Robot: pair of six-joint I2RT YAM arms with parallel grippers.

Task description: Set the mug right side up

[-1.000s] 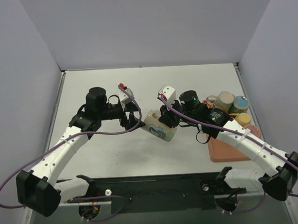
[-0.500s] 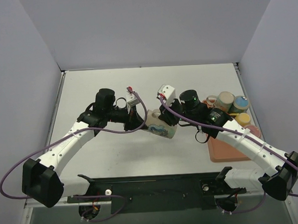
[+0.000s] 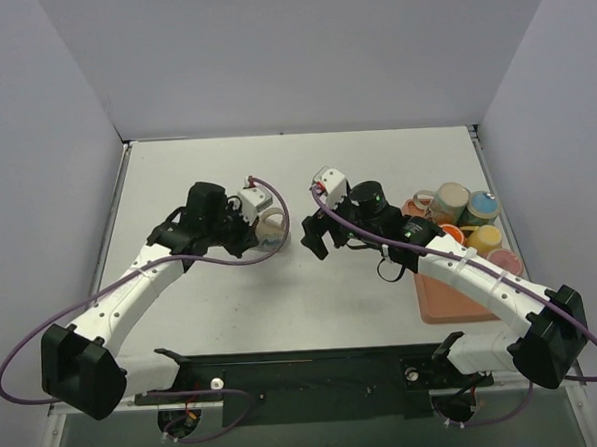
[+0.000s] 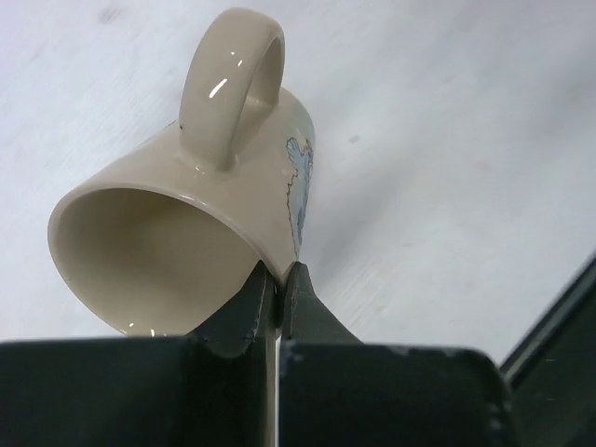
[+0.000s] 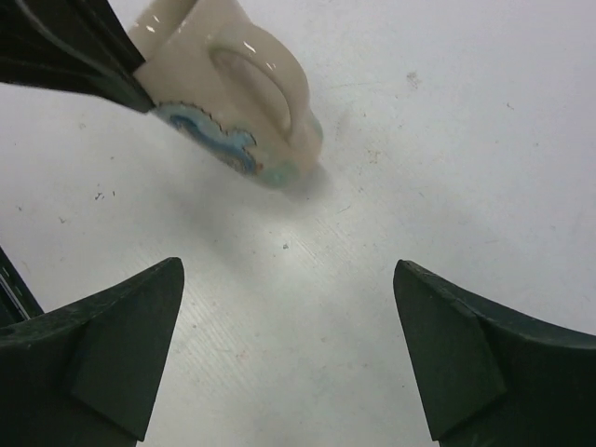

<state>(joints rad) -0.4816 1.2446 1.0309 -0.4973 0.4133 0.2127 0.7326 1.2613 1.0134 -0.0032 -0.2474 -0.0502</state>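
Note:
The mug (image 4: 186, 214) is cream with a blue pattern, and it hangs tilted with its handle on top. My left gripper (image 4: 277, 275) is shut on its rim, one finger inside the mouth and one outside. From above, the mug (image 3: 273, 231) shows just right of the left gripper (image 3: 260, 232). My right gripper (image 3: 317, 235) stands open a short way to the mug's right, with nothing between its fingers. In the right wrist view the mug (image 5: 237, 88) is at the upper left, base low near the table, beyond the open right gripper (image 5: 289, 349).
An orange tray (image 3: 461, 297) lies at the right under the right arm. Several coloured cups (image 3: 453, 200) stand on and beside its far end. A black rail (image 3: 306, 373) runs along the near edge between the arm bases.
The left gripper has shut on the mug's rim and carried it a little left. The right gripper has let go of the mug, opened wide and drawn back.

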